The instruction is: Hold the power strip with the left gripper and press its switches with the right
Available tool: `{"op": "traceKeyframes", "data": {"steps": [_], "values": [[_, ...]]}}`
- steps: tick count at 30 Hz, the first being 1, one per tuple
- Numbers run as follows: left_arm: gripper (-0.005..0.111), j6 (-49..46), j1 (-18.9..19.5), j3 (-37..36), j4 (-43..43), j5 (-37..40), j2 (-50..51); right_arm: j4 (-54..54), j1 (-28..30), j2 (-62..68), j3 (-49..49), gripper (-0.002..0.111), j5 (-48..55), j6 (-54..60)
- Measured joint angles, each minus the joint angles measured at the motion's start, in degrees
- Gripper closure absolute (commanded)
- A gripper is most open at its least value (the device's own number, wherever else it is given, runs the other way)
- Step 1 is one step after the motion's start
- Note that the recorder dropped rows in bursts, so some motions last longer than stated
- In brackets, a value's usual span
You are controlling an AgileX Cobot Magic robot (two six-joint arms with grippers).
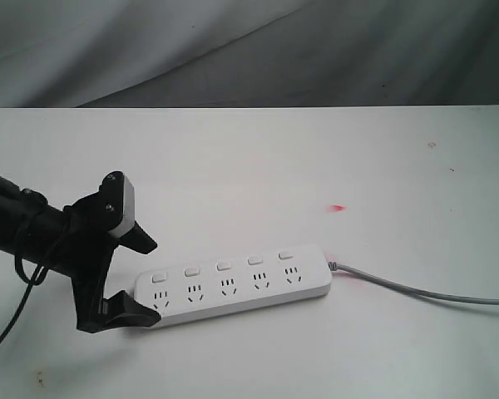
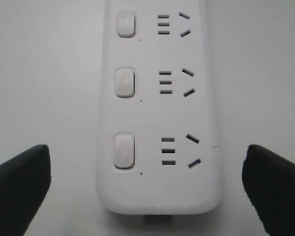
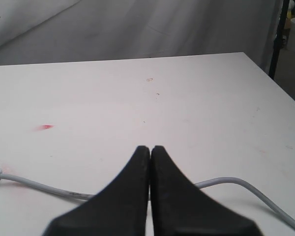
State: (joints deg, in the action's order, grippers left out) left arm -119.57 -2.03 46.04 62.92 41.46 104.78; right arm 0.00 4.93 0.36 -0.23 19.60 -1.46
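Strip (image 1: 241,283) end partly behind left tool (image 1: 151,283)

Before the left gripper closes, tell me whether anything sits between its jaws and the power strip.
Nothing visible does. The open left gripper straddles the end of the power strip, and the left wrist view shows only table surface in the gap on each side between jaw and strip.

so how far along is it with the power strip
Nothing is finished yet. In hand: the left gripper sits open around one end of the power strip, jaws either side with gaps, not clamped. Left to do: close on it, then bring the right gripper, shut and near the cord, over to press the switches.
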Motion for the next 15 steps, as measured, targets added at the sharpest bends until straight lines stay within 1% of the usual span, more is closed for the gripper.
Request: {"op": "traceKeyframes", "data": {"steps": [7,15], "values": [[0.008,0.02,0.00,2.04,0.62,1.41,3.77,0.00,0.00,0.00,0.00,0.108,0.00,0.00],[0.008,0.02,0.00,2.22,0.85,1.63,5.92,0.00,0.00,0.00,0.00,0.108,0.00,0.00]]}}
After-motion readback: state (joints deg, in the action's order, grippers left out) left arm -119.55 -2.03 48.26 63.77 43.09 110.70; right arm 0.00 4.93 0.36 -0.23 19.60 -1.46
